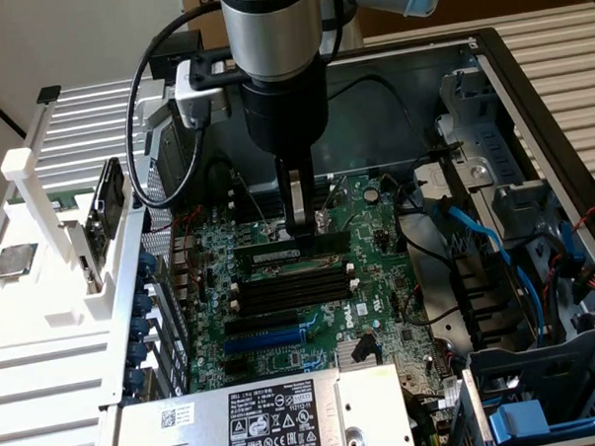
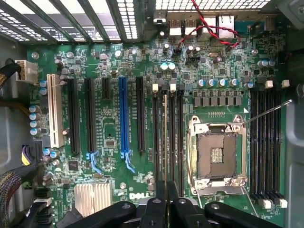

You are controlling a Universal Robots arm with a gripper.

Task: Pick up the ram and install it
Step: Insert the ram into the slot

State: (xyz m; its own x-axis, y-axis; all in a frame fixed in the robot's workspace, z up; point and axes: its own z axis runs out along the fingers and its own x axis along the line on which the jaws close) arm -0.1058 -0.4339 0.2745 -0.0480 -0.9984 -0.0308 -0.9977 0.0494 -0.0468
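Fingers [image 2: 159, 202] nearly pressed together, pinching the thin top edge of the ram [image 2: 165, 137]. Ram is held on edge above the bank of black memory slots [image 1: 292, 287], label strip facing the exterior view; not yet in a slot. Open CPU socket [image 2: 216, 154] just beside the bank. Green motherboard [image 1: 274, 367] lies inside the open computer case [image 1: 529, 84].
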